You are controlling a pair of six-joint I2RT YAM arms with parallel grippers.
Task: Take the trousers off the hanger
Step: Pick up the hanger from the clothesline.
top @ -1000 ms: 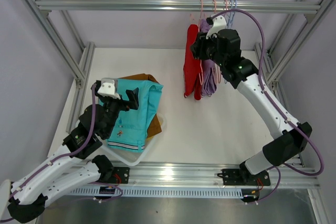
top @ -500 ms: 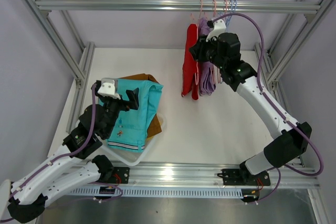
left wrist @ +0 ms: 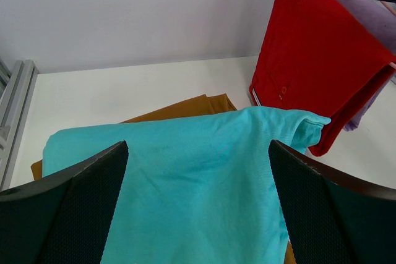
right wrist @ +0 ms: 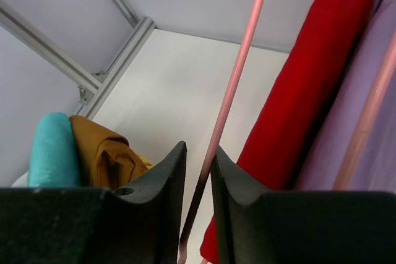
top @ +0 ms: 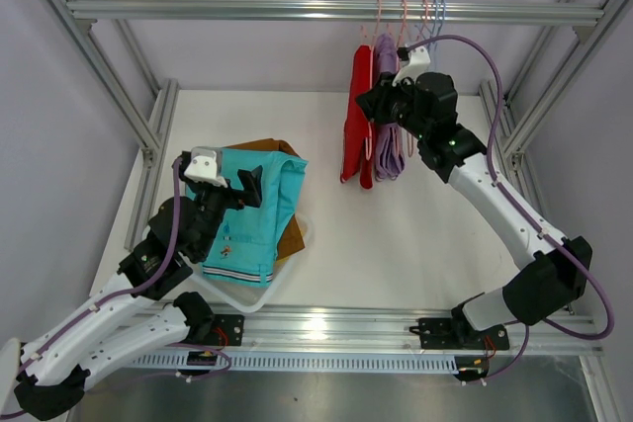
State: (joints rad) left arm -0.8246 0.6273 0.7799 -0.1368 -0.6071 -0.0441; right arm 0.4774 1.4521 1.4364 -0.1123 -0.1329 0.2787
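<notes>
Fingers of the right gripper [right wrist: 198, 153] stand narrow around the thin wire of a pink hanger [right wrist: 238, 72], which runs up between them. Whether the pads already pinch it cannot be told. In the wrist view, red trousers [right wrist: 309, 91] hang folded at 2 o'clock of the fingers, with lilac trousers [right wrist: 371, 78] touching them at 3 o'clock. Seen from above, this cluster hangs from the rail [top: 326, 10] at 1 o'clock of the table.

At 8 o'clock the left gripper [left wrist: 197, 146], jaws spread wide and empty, hovers over teal trousers [left wrist: 185, 196] lying on brown trousers [left wrist: 179, 108].

Likely risks: the jaws surround wire, not cloth, so a pull could slide along the smooth wire or lift the hanger off the rail, trousers and all. The hangers crowd together, so a sideways tug may drag the lilac pair along. Freed cloth could also drop short of the pile.
</notes>
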